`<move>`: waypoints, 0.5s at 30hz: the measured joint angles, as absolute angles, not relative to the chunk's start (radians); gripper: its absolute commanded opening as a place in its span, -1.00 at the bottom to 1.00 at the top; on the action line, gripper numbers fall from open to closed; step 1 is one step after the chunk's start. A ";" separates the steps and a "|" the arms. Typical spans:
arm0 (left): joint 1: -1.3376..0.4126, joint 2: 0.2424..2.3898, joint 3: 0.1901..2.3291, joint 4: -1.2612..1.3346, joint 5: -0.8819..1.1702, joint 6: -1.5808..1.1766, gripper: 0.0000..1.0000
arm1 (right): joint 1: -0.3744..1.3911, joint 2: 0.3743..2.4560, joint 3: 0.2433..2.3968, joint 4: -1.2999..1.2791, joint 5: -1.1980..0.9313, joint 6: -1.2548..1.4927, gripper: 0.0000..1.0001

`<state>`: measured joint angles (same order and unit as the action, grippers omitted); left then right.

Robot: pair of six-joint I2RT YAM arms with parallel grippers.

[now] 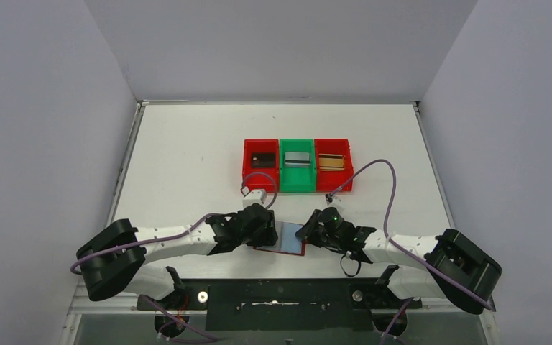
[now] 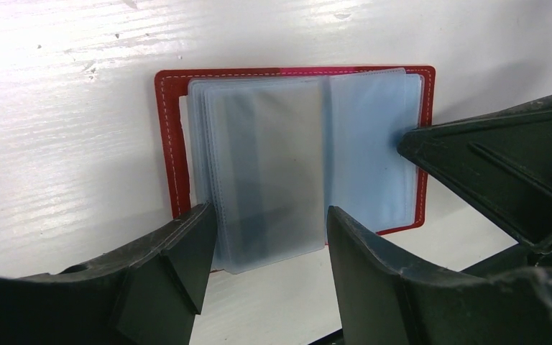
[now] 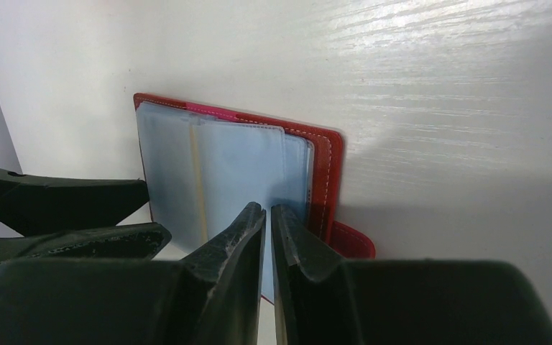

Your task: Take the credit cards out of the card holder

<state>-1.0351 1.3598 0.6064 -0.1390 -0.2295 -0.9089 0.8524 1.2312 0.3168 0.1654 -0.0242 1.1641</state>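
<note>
Card holder (image 2: 287, 165) lies open on the surface (image 2: 65, 144) between the arms. Left fingers (image 2: 187, 251) spread astride its left sleeves; right fingers (image 3: 244, 230), nearly pressed together, pin the right page. Best: hold it flat, pinch only a card edge.

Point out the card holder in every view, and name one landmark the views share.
Top external: the card holder lies open, low centre, between the left hand and the right hand.
Left wrist: the card holder fills the middle, clear sleeves up, red cover framing them.
Right wrist: the card holder sits centre-left, beyond the fingertips.
Shared landmark: the right hand, its tip at the sleeves.
</note>
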 measured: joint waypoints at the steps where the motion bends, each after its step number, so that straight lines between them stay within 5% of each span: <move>1: -1.041 1.363 0.609 -0.142 -0.233 -0.909 0.14 | 0.852 1.234 0.319 0.165 -0.024 1.164 -0.76; 15: -1.097 1.397 0.682 -0.212 -0.318 -0.913 0.13 | 0.852 1.242 0.323 0.169 -0.025 1.164 -0.76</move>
